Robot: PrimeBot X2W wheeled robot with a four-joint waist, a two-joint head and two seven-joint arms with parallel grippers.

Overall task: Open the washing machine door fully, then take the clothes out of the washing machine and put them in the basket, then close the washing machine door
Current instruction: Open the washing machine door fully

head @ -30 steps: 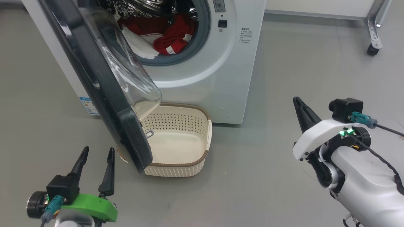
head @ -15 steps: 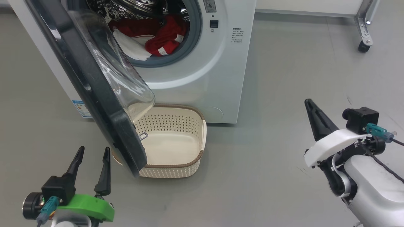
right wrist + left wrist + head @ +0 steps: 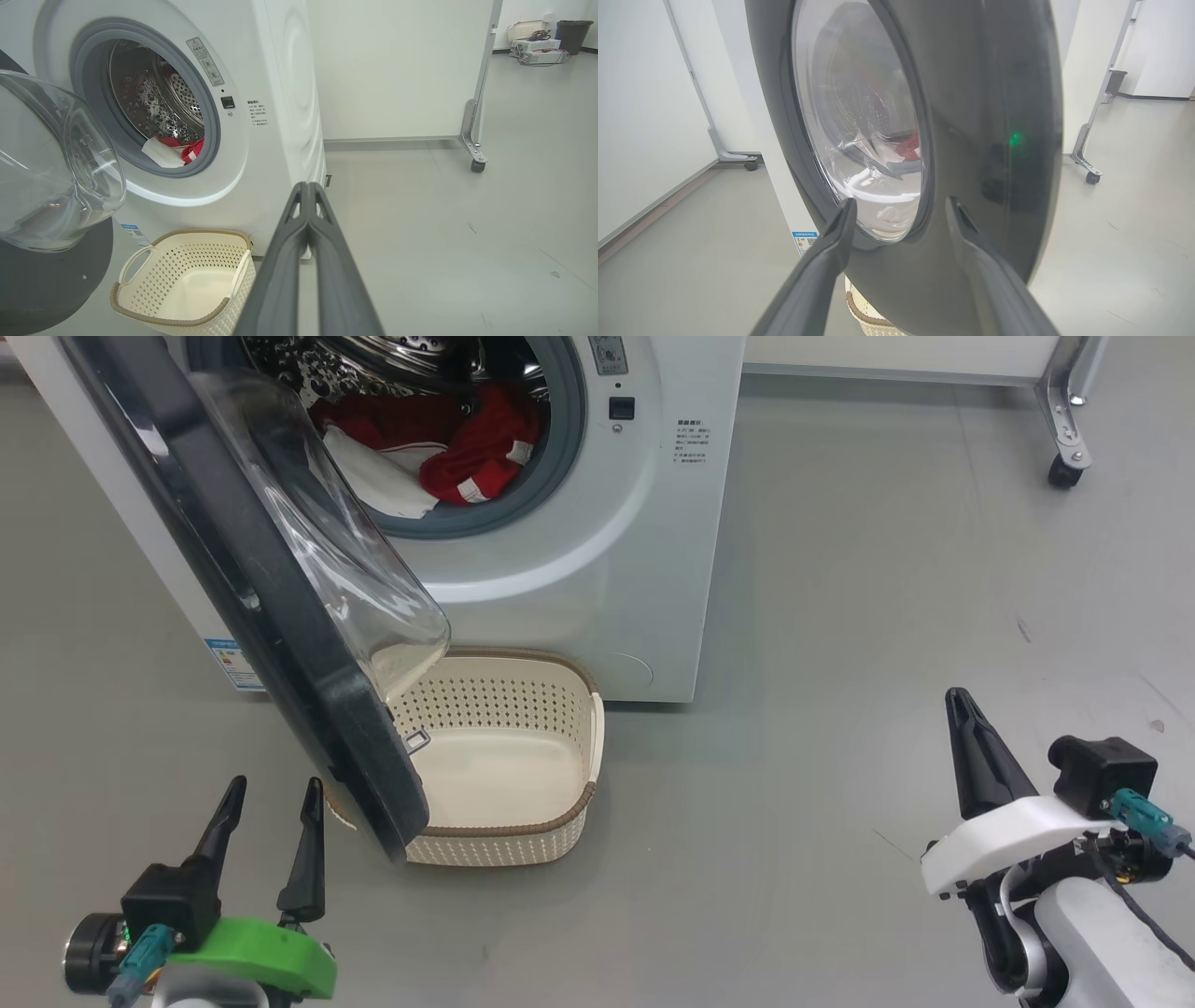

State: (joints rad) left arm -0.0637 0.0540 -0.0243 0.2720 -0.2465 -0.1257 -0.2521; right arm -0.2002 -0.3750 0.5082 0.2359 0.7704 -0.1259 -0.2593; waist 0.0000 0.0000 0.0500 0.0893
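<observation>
One o'clock from the nearer, spread-open left gripper [image 3: 277, 784] stands the glossy black-rimmed round glass door [image 3: 271, 644]; right gripper [image 3: 958, 705] closed.

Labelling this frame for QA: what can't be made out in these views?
- Head view: clothes count unclear; pile partly behind the washing machine door glass.
- Head view: basket left end hidden by the door.
- Head and right wrist views: printed text on the washing machine too small.
</observation>
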